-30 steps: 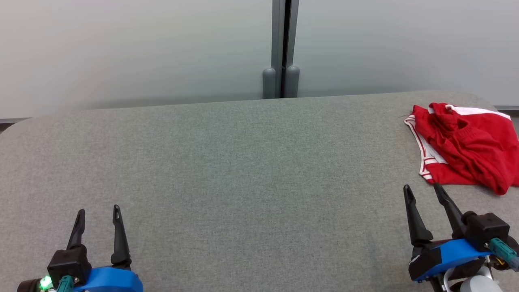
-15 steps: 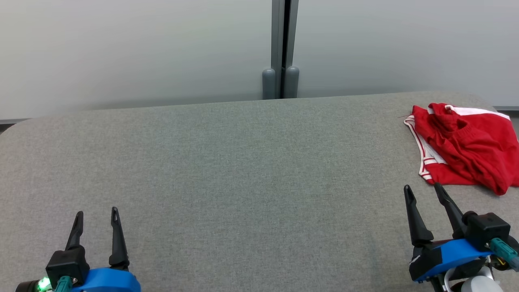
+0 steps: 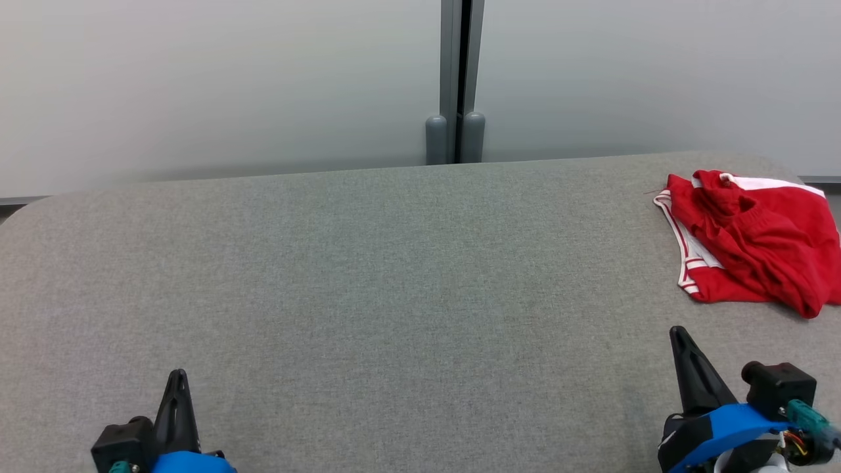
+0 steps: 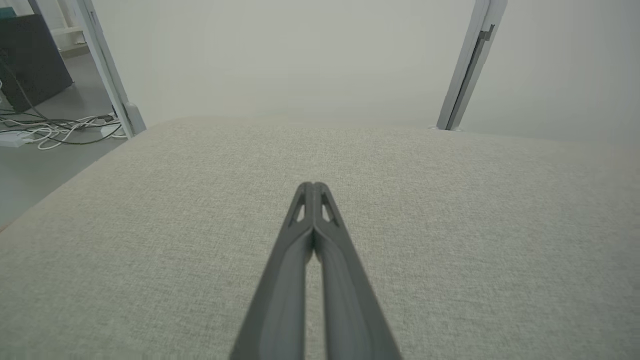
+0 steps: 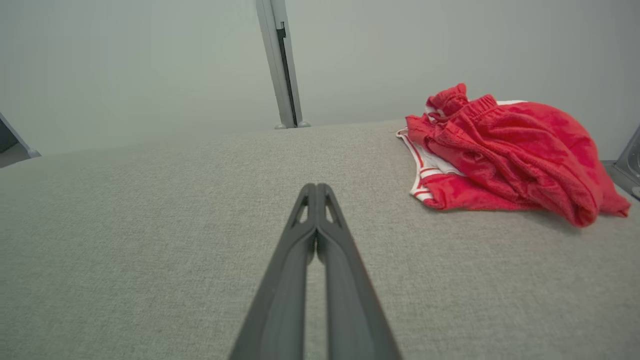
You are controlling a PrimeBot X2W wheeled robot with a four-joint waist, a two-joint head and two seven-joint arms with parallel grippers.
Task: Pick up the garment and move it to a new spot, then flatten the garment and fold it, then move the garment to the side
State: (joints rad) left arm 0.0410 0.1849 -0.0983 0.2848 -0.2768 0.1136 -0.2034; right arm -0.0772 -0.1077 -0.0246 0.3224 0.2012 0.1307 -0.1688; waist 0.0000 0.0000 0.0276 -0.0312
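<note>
The red, white-trimmed garment (image 3: pixel 749 253) lies crumpled on the grey fabric counter (image 3: pixel 394 276) at about three o'clock in the head view, by the counter's right edge. The left tool (image 3: pixel 176 380) sits at seven o'clock and the right tool (image 3: pixel 677 335) at five o'clock, each with its fingers pressed together on nothing. The garment lies at the right tool's one o'clock, near it but apart.

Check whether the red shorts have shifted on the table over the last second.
No. The red shorts keep their place against the table's far edge; the whole view merely shifted slightly.
</note>
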